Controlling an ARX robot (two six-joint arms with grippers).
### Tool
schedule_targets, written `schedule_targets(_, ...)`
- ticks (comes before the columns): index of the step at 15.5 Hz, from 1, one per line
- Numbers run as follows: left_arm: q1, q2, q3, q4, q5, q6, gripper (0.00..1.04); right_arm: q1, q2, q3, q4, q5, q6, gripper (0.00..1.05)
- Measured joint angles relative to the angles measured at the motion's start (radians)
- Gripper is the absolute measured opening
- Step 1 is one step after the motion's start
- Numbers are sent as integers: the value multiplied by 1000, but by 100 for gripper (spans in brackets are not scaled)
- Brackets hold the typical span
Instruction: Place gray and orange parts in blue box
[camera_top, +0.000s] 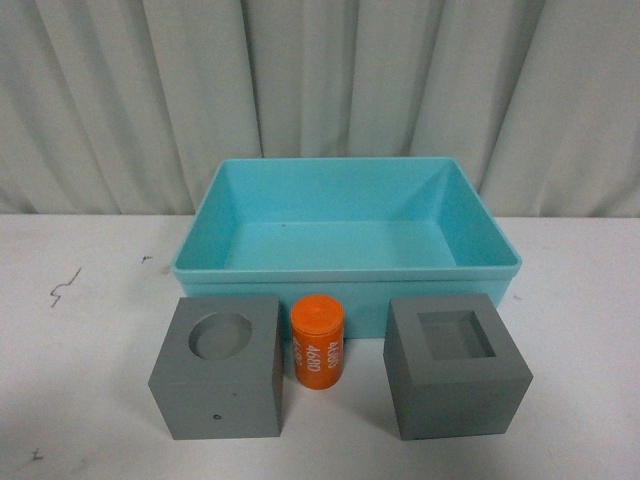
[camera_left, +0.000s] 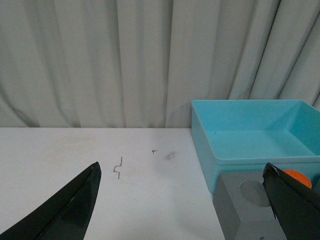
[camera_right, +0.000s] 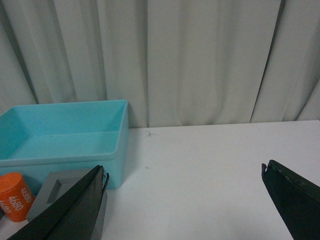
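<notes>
The turquoise-blue box (camera_top: 346, 271) stands open and empty at the middle of the white table. In front of it sit a gray cube with a round recess (camera_top: 218, 368) on the left, an orange cylinder with white numbers (camera_top: 317, 343) in the middle, and a gray cube with a square recess (camera_top: 455, 367) on the right. Neither gripper shows in the front view. My left gripper (camera_left: 182, 172) is open, left of the round-recess cube (camera_left: 250, 210) and the box (camera_left: 255, 150). My right gripper (camera_right: 182, 172) is open, right of the square-recess cube (camera_right: 55, 187), the cylinder (camera_right: 15, 196) and the box (camera_right: 65, 150).
A pale pleated curtain (camera_top: 320, 90) hangs close behind the table. Small dark marks (camera_top: 62, 290) lie on the table left of the box. The table surface (camera_right: 210, 160) stretches to the right of the box.
</notes>
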Motion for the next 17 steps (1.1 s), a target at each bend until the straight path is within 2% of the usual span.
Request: schedule_targets(17,0,0,0,0,0,0,98,0,0,0,0,0,0,98)
